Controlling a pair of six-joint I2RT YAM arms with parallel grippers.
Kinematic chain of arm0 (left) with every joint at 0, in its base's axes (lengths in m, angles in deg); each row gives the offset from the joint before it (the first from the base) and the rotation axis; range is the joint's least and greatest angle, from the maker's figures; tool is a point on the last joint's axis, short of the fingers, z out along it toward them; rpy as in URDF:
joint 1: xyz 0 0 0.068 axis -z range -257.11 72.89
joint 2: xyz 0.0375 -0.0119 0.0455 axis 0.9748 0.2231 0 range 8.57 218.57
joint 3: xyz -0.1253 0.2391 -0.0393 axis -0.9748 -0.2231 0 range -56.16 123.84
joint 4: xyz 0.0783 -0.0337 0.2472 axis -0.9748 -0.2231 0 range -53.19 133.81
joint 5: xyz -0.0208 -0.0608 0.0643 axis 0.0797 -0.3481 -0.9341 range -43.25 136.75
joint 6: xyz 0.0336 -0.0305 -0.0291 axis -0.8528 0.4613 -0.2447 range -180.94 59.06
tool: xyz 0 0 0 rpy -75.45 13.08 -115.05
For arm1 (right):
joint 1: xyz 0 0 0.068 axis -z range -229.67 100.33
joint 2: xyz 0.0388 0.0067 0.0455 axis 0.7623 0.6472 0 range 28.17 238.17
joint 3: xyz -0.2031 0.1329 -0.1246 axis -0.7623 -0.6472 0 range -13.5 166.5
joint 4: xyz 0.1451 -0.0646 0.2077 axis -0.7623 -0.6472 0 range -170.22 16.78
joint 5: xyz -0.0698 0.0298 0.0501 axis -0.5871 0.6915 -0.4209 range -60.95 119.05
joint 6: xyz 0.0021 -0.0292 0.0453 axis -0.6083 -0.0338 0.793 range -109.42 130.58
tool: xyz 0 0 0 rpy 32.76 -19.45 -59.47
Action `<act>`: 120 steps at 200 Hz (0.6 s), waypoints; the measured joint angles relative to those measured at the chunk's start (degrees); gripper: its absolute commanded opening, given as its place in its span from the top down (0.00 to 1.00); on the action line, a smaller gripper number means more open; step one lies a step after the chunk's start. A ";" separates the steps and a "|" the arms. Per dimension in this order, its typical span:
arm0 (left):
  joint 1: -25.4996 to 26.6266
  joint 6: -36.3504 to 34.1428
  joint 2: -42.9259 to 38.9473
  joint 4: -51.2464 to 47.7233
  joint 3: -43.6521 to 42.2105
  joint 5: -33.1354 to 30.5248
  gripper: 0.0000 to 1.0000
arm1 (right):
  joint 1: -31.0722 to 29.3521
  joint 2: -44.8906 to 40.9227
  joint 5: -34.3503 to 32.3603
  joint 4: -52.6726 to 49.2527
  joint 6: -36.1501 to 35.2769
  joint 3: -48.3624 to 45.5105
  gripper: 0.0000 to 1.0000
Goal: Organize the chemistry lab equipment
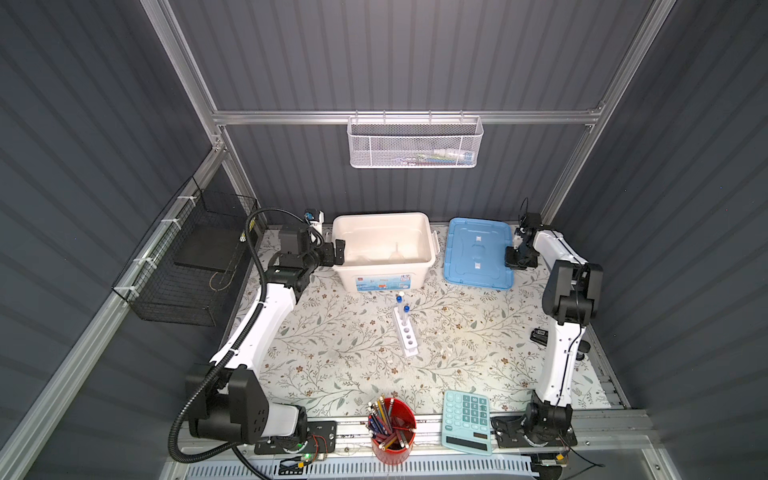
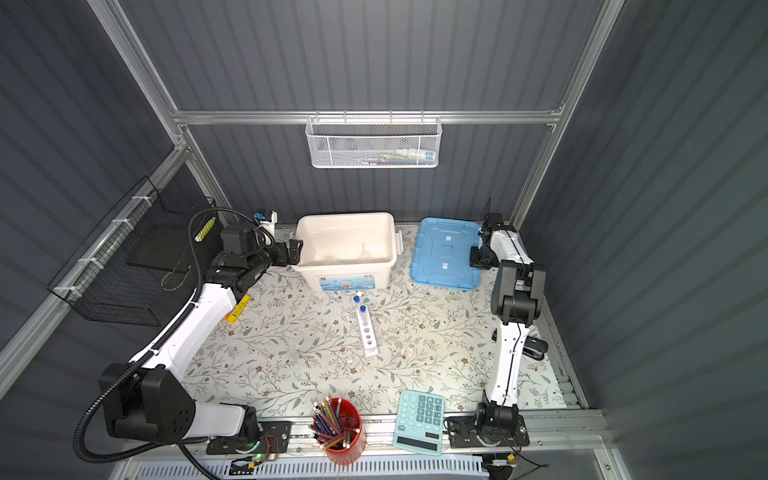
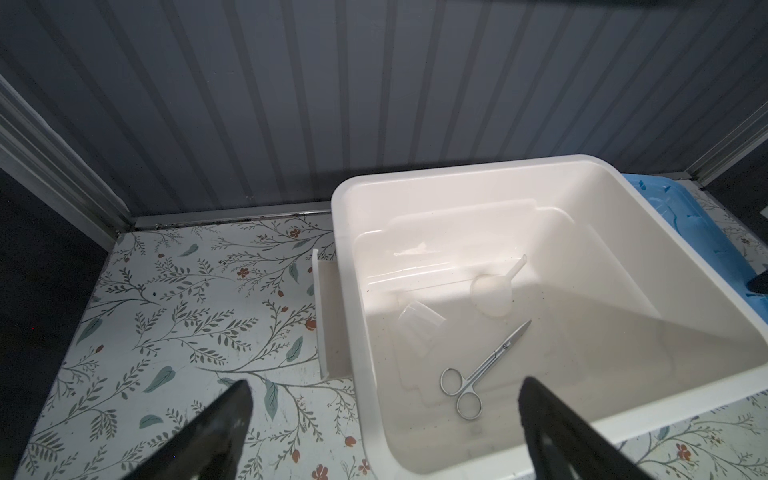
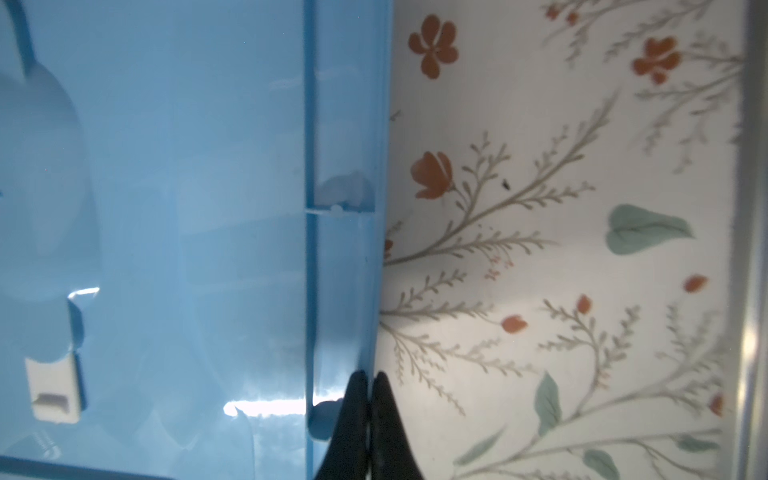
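"The rack [image 1: 406,334] is what is left out on the table, then?" asks the first.

"So it looks. Nearest the front edge stand only the cup of pencils [image 1: 392,428] and the calculator [image 1: 465,422], neither of them lab gear. Past them, mid-table, the rack stands with two test tubes [image 1: 406,313] upright in its far holes. Its long side runs front to back, slightly slanted."

"And the arms?"

"Both reach farther back. The left gripper [image 3: 384,382] hangs with its jaws spread wide at the left wall of the bin [image 3: 457,166], holding nothing. In the bin lie the scissors [image 3: 484,368], the funnel [image 3: 496,291] and a clear dish [image 3: 419,328]. The right gripper [image 4: 370,376] has its jaws pressed together on the right rim of the lid [image 4: 166,208], which lies just right of the bin."

"Which arm takes the rack?"

"Likely the left: it is free and a little nearer. The rack lies forward of its jaws and toward the middle, so the jaws would have to close across the narrow width, not along the length. The lid should probably wait until the rack is in."
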 measured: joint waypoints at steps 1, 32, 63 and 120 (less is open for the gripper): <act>0.00 0.00 0.00 0.02 0.00 0.02 0.00 | 0.00 -0.22 -0.04 0.00 0.00 -0.11 1.00; 0.02 0.00 -0.31 0.15 0.00 3.19 0.01 | 0.00 -9.79 -1.55 0.00 -0.07 -5.55 1.00; 0.02 0.22 -0.37 0.15 0.00 8.33 0.04 | 0.00 -19.32 -2.75 0.63 0.55 -13.00 1.00; 7.96 -0.26 -0.15 -1.22 1.22 10.93 0.06 | 0.00 -30.49 -3.93 0.44 1.90 -23.19 1.00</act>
